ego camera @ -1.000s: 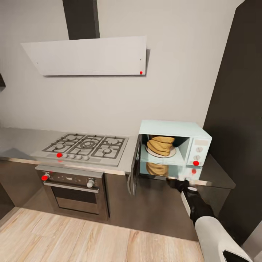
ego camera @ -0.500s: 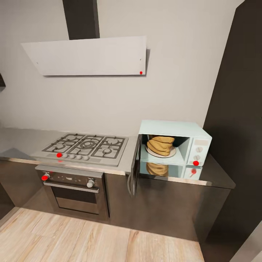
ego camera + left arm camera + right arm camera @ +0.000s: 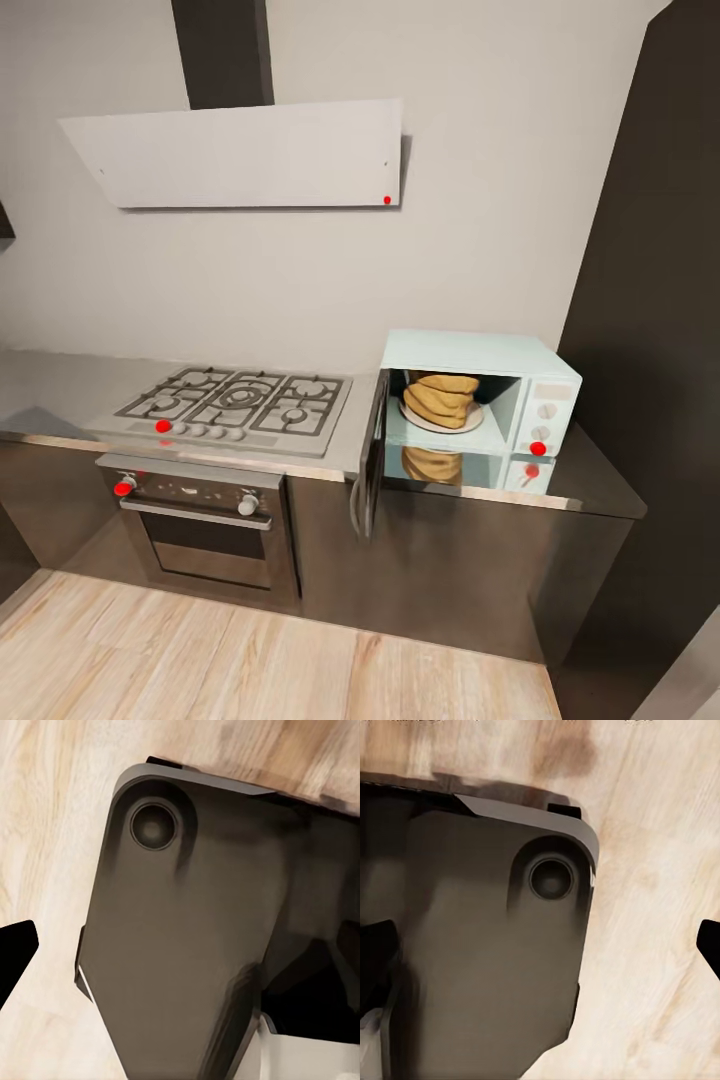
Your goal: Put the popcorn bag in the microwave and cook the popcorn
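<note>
Now both my arms hang low, wrists facing my dark base [image 3: 180,945] and wood floor [image 3: 660,907]; jaw state unclear. Bag [image 3: 442,398] sits in open microwave [image 3: 480,400].

A pale mint-blue microwave [image 3: 480,390] with white knobs and a red dot on its panel holds a wrinkled golden-brown popcorn bag [image 3: 443,398] on a white plate [image 3: 470,420]. The grey, reflective worktop [image 3: 590,485] carries a grey hob [image 3: 235,405] with black grates. Below, glossy black cabinets [image 3: 450,570] flank a black oven [image 3: 205,530] with a steel handle. The floor [image 3: 250,660] is pale wood plank; the walls are grey.
</note>
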{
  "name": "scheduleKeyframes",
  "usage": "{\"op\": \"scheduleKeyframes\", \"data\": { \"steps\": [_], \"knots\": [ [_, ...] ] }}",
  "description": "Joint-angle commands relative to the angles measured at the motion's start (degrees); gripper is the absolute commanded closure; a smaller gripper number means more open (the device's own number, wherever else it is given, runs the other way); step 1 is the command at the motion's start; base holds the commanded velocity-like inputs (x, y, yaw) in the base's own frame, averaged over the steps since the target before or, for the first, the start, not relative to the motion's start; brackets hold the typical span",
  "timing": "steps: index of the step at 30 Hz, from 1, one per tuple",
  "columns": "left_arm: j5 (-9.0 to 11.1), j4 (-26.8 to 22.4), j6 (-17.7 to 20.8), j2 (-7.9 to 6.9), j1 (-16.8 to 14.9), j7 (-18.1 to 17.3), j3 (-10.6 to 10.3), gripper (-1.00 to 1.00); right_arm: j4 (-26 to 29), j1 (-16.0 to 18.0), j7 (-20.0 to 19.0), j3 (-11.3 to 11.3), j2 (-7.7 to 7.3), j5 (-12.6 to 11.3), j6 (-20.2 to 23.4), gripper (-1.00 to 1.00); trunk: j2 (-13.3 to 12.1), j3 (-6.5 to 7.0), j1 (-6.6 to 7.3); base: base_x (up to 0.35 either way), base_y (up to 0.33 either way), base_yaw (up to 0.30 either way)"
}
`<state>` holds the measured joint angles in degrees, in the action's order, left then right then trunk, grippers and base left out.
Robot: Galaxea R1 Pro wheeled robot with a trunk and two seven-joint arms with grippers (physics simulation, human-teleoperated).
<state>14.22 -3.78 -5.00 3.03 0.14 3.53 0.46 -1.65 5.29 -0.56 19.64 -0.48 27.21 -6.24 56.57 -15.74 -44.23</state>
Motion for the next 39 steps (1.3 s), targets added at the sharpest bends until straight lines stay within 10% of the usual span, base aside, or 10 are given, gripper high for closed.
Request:
{"op": "scheduleKeyframes", "data": {
  "steps": [1, 25, 39],
  "knots": [
    [0.19, -0.09, -0.09, 0.01, 0.03, 0.17, 0.02, -1.0, -0.12, 0.07, -0.06, 0.66, -0.01, 0.32, -0.28, -1.0, 0.04, -0.06, 0.0, 0.0, 0.0, -0.208],
    [0.2, -0.64, -0.15, -0.18, 0.03, -0.16, -0.11, -1.0, -0.1, 0.07, -0.06, 0.91, 0.01, 0.19, -0.25, -1.0, 0.04, -0.06, 0.0, 0.0, 0.0, -0.189],
    [0.21, -2.94, 1.15, -2.71, -0.06, 0.1, 0.41, -1.0, 0.16, -0.02, -0.06, 1.52, 0.22, 1.08, -0.25, -1.0, 0.04, -0.06, 0.0, 0.0, 0.0, 0.0]
  ]
}}
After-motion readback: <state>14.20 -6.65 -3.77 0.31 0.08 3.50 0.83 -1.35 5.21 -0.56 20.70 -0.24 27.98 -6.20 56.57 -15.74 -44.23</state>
